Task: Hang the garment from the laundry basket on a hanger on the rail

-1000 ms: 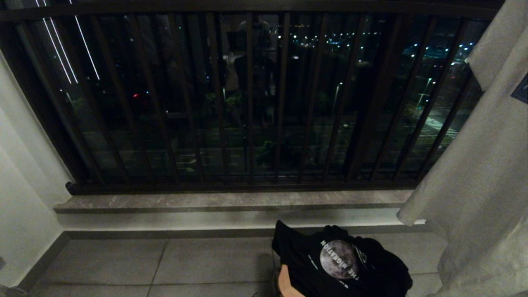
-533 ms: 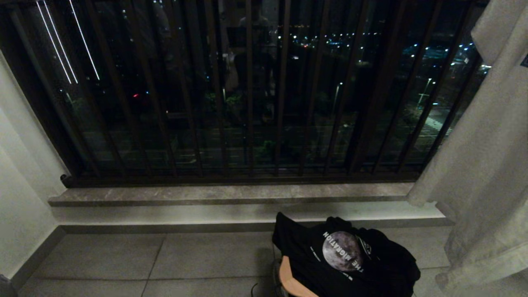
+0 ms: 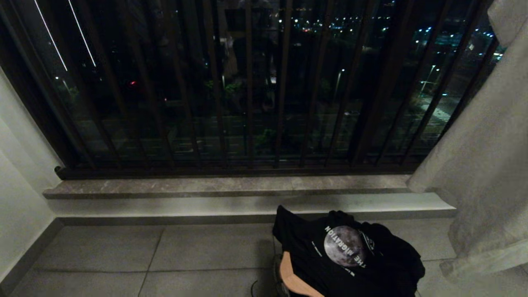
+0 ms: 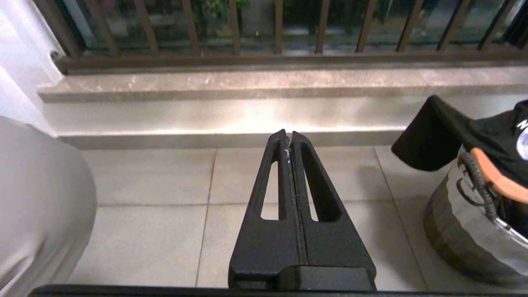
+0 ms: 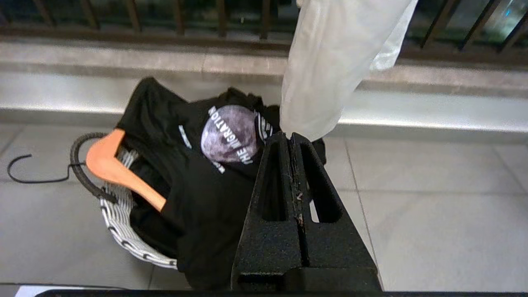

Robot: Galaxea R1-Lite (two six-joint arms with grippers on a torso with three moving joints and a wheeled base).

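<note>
Black garment (image 5: 194, 165) draped over laundry basket (image 5: 119, 231); left pincer (image 4: 290, 138) and right pincer (image 5: 288, 136) both closed, empty.

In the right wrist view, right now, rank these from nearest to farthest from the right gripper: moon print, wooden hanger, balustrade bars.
1. Moon print on the black T-shirt, just beside the right gripper.
2. Wooden hanger, across the laundry basket.
3. Balustrade bars, beyond the ledge.

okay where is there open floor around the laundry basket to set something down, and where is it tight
Free: the floor tiles left of the laundry basket, bordered by the wall and the stone step. Also the tiles right of the basket, below the step. Crowded: the basket, filled by the black T-shirt and wooden hanger, with the pale hanging garment beside it.
</note>
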